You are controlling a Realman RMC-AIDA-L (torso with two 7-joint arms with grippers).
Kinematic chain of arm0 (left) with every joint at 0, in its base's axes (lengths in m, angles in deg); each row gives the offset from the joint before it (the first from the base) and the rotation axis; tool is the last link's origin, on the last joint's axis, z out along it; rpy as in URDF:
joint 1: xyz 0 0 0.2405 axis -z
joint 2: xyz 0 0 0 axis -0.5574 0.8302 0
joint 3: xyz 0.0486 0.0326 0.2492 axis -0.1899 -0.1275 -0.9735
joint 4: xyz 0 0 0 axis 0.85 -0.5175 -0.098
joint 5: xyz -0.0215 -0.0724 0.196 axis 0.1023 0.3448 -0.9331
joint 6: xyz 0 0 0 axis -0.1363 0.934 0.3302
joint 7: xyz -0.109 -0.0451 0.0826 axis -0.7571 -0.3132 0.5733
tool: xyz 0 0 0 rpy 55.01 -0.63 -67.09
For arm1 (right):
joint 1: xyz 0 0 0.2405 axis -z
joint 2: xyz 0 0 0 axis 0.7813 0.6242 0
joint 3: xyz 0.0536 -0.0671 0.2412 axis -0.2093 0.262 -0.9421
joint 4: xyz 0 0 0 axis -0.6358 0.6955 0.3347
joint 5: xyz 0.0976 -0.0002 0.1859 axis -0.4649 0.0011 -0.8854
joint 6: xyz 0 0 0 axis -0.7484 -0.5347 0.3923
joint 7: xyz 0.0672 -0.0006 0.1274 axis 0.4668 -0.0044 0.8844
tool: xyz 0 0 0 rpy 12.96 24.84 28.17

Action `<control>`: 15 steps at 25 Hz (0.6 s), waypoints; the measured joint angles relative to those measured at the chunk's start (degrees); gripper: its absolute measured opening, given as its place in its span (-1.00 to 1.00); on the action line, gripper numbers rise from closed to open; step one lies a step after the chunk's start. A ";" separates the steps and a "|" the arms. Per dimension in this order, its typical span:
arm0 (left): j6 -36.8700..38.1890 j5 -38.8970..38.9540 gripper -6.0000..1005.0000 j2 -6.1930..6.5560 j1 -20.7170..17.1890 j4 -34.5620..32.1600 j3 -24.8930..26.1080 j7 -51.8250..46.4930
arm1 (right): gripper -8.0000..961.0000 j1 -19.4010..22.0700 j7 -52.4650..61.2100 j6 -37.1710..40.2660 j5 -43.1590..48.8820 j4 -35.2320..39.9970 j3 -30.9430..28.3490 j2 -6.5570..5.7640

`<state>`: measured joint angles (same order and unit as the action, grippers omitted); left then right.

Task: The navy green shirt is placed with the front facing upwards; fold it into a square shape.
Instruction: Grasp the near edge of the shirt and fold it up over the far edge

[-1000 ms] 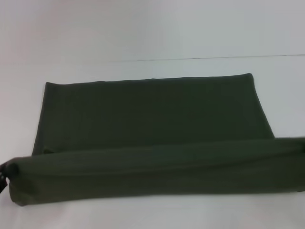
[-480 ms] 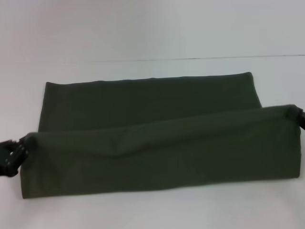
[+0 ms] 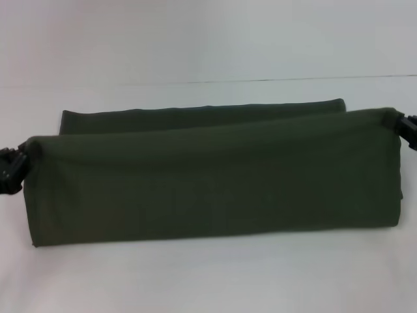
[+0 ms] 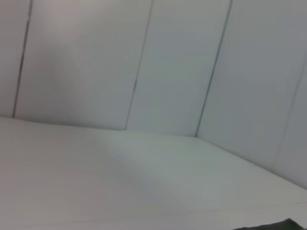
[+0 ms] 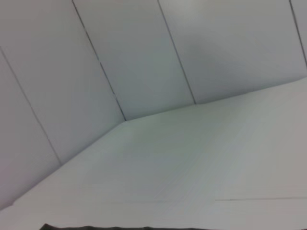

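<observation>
Fingers of the left gripper [image 3: 14, 171] at nine o'clock are pinching the left corner of the navy green shirt [image 3: 215, 179], which is stretching as a raised folded band across the white table [image 3: 208, 280]; at three o'clock the right gripper [image 3: 405, 127] is pinching the right corner.

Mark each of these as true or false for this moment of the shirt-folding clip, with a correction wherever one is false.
1. Both grippers hold the navy green shirt. True: the left gripper and right gripper each grip a lifted corner.
2. The chest print faces the head camera. False: only plain green cloth shows.
3. The shirt's far edge lies on the table. True.
4. The shirt is folded into a square. False: it is a long band, mid-fold.
</observation>
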<state>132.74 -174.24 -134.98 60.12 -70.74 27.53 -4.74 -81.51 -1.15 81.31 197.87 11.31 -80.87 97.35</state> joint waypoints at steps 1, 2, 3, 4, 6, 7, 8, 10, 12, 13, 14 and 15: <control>-0.94 0.10 -0.78 0.02 0.33 0.01 -0.14 -0.42 | -0.87 -0.52 0.25 -0.95 -0.01 0.00 0.33 -0.10; -2.16 0.11 -0.78 -0.01 0.77 0.01 -0.28 -0.72 | -0.87 -0.94 0.52 -1.82 -0.01 -0.01 0.65 -0.17; -3.39 0.12 -0.78 -0.15 1.28 0.01 -0.45 -0.87 | -0.87 -1.48 0.82 -2.69 -0.01 -0.06 1.10 -0.24; -4.52 0.14 -0.78 -0.31 1.69 0.01 -0.54 -0.98 | -0.87 -2.44 1.16 -4.23 -0.01 -0.22 1.78 -0.28; -7.09 0.17 -0.78 -0.79 2.74 0.01 -0.84 -1.28 | -0.87 -2.89 1.24 -4.86 -0.02 -0.28 2.05 -0.28; -8.02 0.19 -0.78 -0.97 3.17 0.01 -1.07 -1.37 | -0.87 -3.42 1.36 -5.62 -0.01 -0.35 2.24 -0.29; -9.04 0.26 -0.78 -1.13 3.66 0.01 -1.55 -1.41 | -0.87 -3.80 1.49 -6.24 -0.01 -0.43 2.36 -0.29; -10.97 0.52 -0.77 -1.50 4.65 0.01 -3.00 -1.46 | -0.87 -4.47 1.97 -7.40 -0.01 -0.52 2.54 -0.30; -12.49 0.72 -0.77 -1.78 5.63 0.01 -3.75 -1.50 | -0.86 -5.14 2.48 -8.70 -0.01 -0.56 2.61 -0.31; -13.22 0.78 -0.77 -1.88 6.20 0.01 -3.91 -1.50 | -0.86 -5.47 2.68 -9.28 -0.01 -0.59 2.62 -0.32; -13.96 0.79 -0.77 -1.93 6.72 0.04 -3.99 -1.50 | -0.86 -5.75 2.84 -9.89 -0.02 -0.60 2.66 -0.32; -14.88 0.83 -0.77 -1.94 7.28 0.08 -4.14 -1.51 | -0.86 -6.06 3.11 -10.60 -0.01 -0.60 2.86 -0.32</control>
<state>117.87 -173.41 -136.92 67.40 -70.66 23.39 -6.25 -87.57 1.96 70.71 197.85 10.70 -78.01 97.03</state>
